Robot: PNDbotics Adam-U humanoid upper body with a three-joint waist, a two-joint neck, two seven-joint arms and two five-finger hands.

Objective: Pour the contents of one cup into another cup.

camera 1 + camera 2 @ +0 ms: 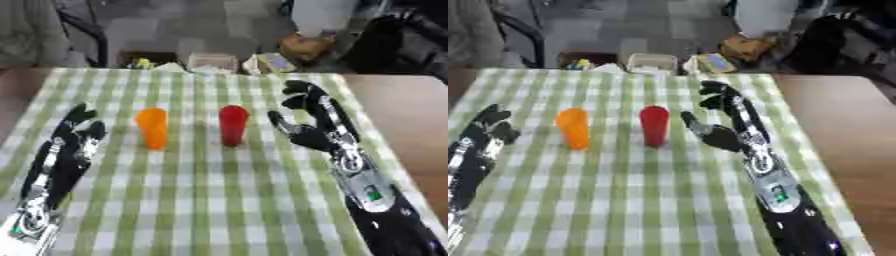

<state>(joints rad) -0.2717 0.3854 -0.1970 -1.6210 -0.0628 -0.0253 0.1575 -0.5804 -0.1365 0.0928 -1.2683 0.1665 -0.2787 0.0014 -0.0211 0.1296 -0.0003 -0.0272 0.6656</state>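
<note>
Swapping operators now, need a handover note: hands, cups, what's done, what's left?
Left hand: open, raised over the green checked tablecloth, left of the cups, holding nothing.
Right hand: open, fingers spread, just right of the red cup, not touching it.
Tall orange plastic cup and tall red plastic cup: both upright, side by side, apart, mid-cloth.
Done: nothing; no cup grasped.
Left: grasp one cup, pour into the other. Contents not visible.

A green-and-white checked cloth (pixel 219 200) fills most of the frame over a brown table (pixel 402 100) showing at the right. Left of centre stands an orange cup (pixel 152 127), beside it a red cup (pixel 233 125). The left hand (pixel 74 132) and right hand (pixel 315 120) are black, with silver further down the arms.
</note>
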